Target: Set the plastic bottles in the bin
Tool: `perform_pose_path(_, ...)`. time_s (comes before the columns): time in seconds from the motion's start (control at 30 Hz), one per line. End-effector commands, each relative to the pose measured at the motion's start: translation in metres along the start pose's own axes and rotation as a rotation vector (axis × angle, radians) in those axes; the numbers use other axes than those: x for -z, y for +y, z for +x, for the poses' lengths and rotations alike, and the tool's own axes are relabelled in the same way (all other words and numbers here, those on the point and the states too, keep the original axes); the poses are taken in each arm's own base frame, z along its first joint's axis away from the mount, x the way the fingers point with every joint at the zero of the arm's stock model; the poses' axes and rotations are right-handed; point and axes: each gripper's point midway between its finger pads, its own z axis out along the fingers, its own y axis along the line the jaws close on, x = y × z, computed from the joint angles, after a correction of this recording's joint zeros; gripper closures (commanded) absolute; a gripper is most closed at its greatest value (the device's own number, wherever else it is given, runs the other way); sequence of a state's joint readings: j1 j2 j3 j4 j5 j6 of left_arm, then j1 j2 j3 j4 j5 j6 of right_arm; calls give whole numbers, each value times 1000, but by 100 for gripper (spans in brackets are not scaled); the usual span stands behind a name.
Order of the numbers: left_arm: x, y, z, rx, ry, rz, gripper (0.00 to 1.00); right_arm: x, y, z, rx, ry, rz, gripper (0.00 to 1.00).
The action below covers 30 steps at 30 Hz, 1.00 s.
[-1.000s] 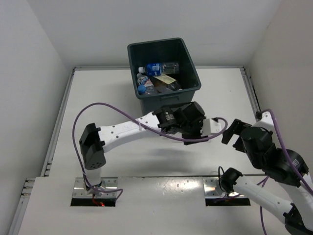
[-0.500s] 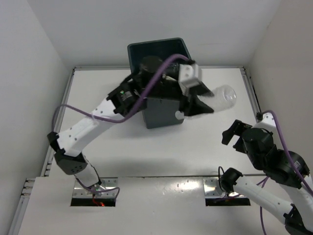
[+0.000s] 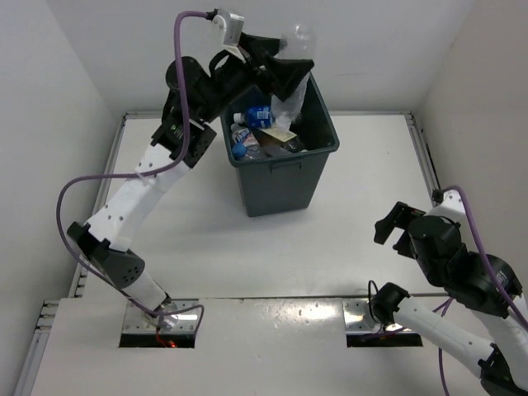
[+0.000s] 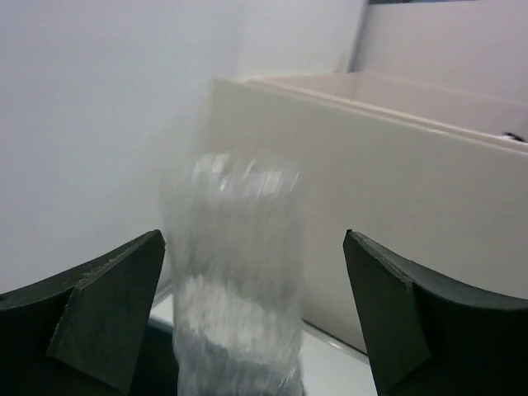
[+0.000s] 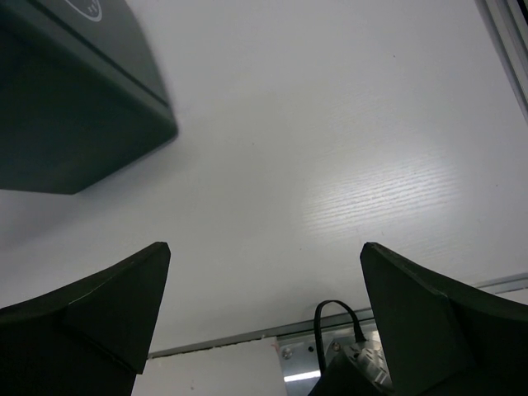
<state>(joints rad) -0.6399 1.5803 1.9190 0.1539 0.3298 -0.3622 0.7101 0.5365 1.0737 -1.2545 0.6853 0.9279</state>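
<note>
Two arms, top view: the left arm is reared high to the top centre of the frame; the right arm is folded low at lower right.
Left hand, top view: the left hand [image 3: 285, 66] hangs above the far rim of the bin [image 3: 280, 186].
Clear bottle, top view: the clear bottle [image 3: 295, 41] is blurred and lies between the dark fingers, over the bin's far right corner.
Bin contents, top view: a blue-labelled bottle [image 3: 260, 114] lies near the far wall and a blue-capped bottle [image 3: 239, 150] by the left wall, with more clear plastic between them.
Bin place, top view: upright on the white bench [image 3: 206, 239], in the upper middle of the frame.
Right hand, top view: the right hand [image 3: 389, 221] is at lower right, well apart from the bin.
Hand, left wrist view: the left hand [image 4: 254, 239] is spread wide and pinches nothing.
Bottle, left wrist view: the clear bottle [image 4: 235, 272] is blurred, left of centre in the gap. It is clear of the finger [image 4: 412, 330] at lower right and just beside the finger [image 4: 91, 305] at lower left. Whether it touches that one cannot be told.
Background, left wrist view: white wall at left, pale panel at upper right.
Hand, right wrist view: the right hand [image 5: 264, 247] is spread, with bare bench [image 5: 330, 148], a metal plate and a cable showing between its fingers.
Bin, right wrist view: a dark corner of the bin [image 5: 66, 107] fills the upper left.
Cable, right wrist view: a black cable [image 5: 334, 318] loops at bottom centre.
</note>
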Motion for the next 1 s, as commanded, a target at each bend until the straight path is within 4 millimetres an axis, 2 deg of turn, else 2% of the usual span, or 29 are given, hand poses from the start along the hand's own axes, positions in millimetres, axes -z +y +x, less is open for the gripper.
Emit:
perform_pose_path(0.0,-6,44,10,159,-20,-167,0,3,0,-10,-28,-38,-4,0)
perform_pose_path(0.07,-6,45,22,169,0,-177,0,5,-2,-9,-31,-32,3,0)
perform_pose_path(0.33,1,46,21,148,-1,-199,0,6,-4,-11,-37,-43,4,0)
perform_pose_path(0.5,19,48,27,145,16,-242,0,8,11,-14,11,-24,-57,0)
perform_pose_path(0.6,54,71,34,161,16,-396,0,10,28,-19,67,-2,-119,0)
perform_pose_path(0.63,71,79,65,171,73,-447,0,12,31,-22,87,-8,-140,0)
perform_pose_path(0.67,89,80,45,155,17,-490,0,11,35,-18,110,16,-151,0)
perform_pose_path(0.7,103,83,50,143,19,-524,0,13,39,-21,117,8,-175,0)
perform_pose_path(0.73,130,102,81,112,72,-627,0,13,44,-20,149,17,-198,0)
perform_pose_path(0.77,149,98,70,104,41,-659,0,13,45,-19,165,23,-209,0)
perform_pose_path(0.8,164,102,77,86,57,-702,0,15,46,-22,153,8,-220,0)
perform_pose_path(0.83,187,112,104,80,103,-764,0,15,45,-22,163,7,-221,0)
perform_pose_path(0.87,206,122,108,79,98,-839,0,15,42,-21,162,0,-214,0)
perform_pose_path(0.9,221,120,100,71,67,-857,0,17,41,-22,155,-8,-220,0)
perform_pose_path(0.93,240,125,124,67,112,-894,0,14,40,-22,154,-15,-210,0)
perform_pose_path(0.97,252,130,124,57,96,-931,0,14,40,-22,154,-15,-210,0)
